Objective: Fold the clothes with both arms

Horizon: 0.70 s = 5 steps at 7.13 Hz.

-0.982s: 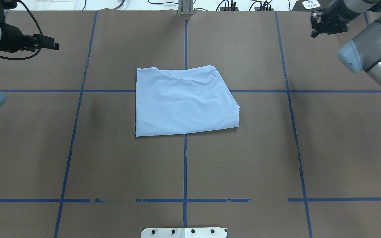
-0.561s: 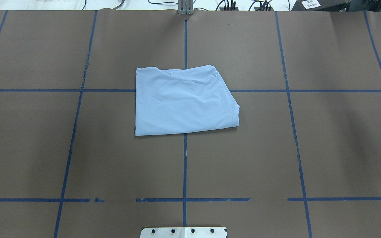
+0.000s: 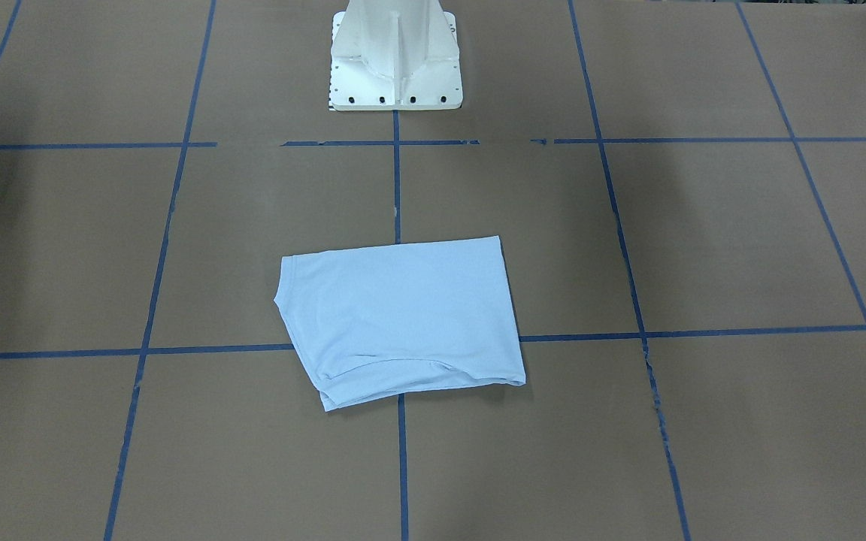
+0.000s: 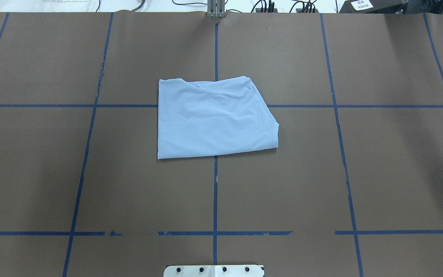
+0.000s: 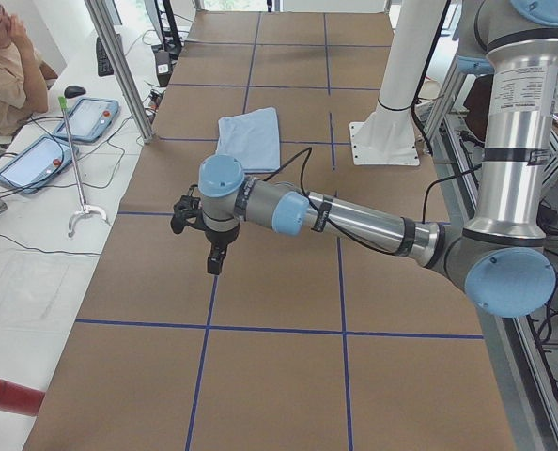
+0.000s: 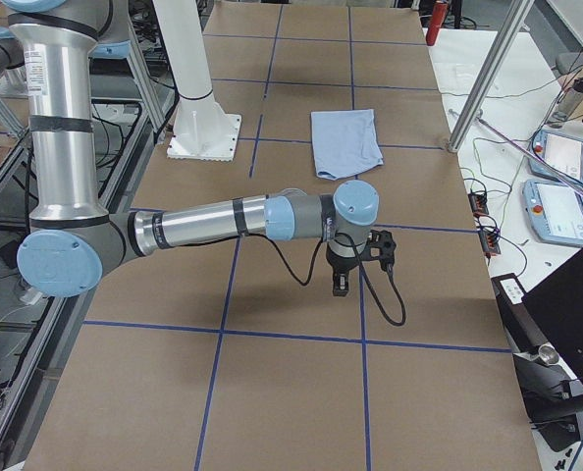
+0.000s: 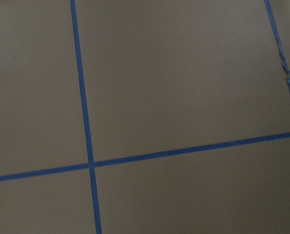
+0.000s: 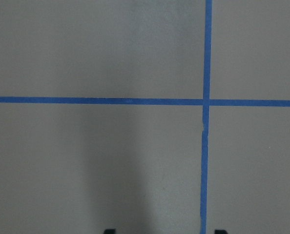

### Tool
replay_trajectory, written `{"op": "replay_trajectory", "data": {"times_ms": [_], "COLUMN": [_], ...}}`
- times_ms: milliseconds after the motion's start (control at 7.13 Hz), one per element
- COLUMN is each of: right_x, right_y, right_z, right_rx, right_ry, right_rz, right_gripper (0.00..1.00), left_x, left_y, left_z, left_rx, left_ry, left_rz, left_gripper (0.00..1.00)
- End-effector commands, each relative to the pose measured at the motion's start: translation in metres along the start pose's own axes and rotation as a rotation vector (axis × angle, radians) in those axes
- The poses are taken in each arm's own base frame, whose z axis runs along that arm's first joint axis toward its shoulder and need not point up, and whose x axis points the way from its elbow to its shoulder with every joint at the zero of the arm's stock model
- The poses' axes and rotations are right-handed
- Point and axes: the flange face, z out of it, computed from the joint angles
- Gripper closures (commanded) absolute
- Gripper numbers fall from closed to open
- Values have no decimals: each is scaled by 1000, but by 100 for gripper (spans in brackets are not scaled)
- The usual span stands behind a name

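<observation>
A: Locating the T-shirt [image 4: 214, 117]: where did it lie?

B: Folded, at the centre of the table [image 4: 360, 173], long axis running arm to arm. Both grippers hung well apart from it, one toward each end (neither clearly nearer). The right gripper [image 6: 339, 285] had its jaws apart; so did the left gripper [image 5: 213, 259].

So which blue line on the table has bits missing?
The crosswise blue line nearest the white base: it has gaps. The crosswise one under the shirt runs unbroken.

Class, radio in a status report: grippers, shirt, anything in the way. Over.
Left gripper off to the side, open. Right gripper open, empty. T-shirt folded, flat mid-table, neither gripper on it. Nothing seen in the way.
</observation>
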Motion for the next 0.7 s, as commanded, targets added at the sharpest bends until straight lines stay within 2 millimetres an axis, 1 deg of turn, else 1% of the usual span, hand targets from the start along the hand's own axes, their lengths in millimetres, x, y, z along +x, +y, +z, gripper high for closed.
{"op": "replay_trajectory", "data": {"times_ms": [0, 140, 281, 561], "right_x": [4, 10, 8, 7], "right_y": [3, 10, 9, 8], "right_z": [2, 6, 3, 5], "right_rx": [5, -2, 5, 1], "right_ry": [4, 14, 22, 18], "right_rz": [1, 11, 8, 46], "right_gripper": [0, 0, 0, 0], "left_x": [-24, -35, -29, -31], "left_y": [53, 63, 56, 55], "left_z": [12, 22, 17, 20], "left_rx": [-11, -33, -14, -15], "left_ry": [14, 13, 14, 17], "left_rz": [-21, -49, -27, -29], "left_gripper": [0, 0, 0, 0]}}
